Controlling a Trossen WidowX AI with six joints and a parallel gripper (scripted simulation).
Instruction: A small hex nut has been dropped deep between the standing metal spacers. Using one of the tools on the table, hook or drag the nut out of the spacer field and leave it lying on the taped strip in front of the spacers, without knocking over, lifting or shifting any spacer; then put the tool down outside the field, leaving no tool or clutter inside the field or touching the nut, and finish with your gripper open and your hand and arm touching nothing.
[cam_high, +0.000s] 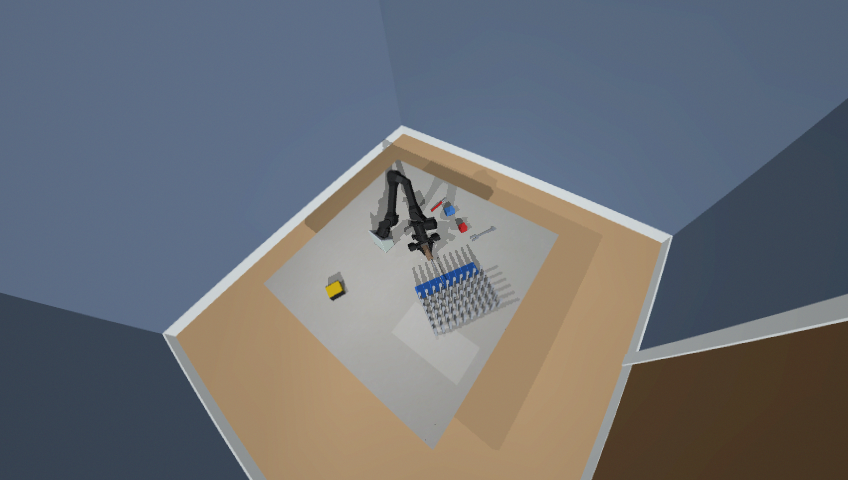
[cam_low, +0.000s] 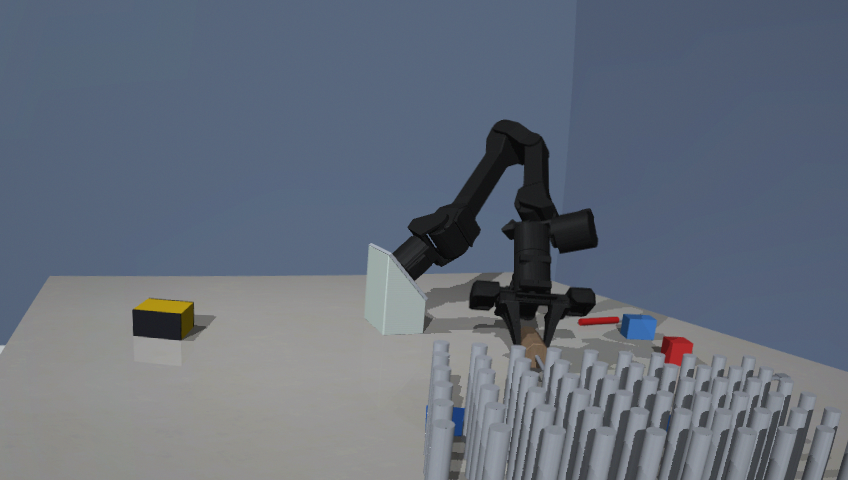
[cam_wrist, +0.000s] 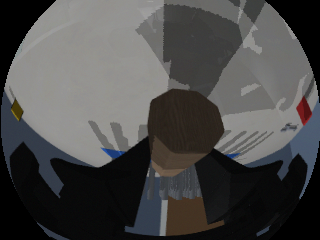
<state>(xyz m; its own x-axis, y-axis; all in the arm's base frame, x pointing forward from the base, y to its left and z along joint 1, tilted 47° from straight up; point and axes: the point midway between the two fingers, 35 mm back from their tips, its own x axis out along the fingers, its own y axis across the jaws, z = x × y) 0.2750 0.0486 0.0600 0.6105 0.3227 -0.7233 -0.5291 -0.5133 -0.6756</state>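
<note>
My gripper is shut on the brown wooden handle of a tool. The tool's thin metal shaft points from the handle toward the spacer field and passes over the blue taped strip. Its far end is too small to make out among the spacers. The grey metal spacers stand upright in dense rows behind the strip. The blue taped strip runs along the arm's side of the field. The hex nut cannot be seen in any view.
A grey wrench-like tool lies beyond a red block. A blue block and a red rod lie nearby. A yellow-and-black block stands on the other side of the arm.
</note>
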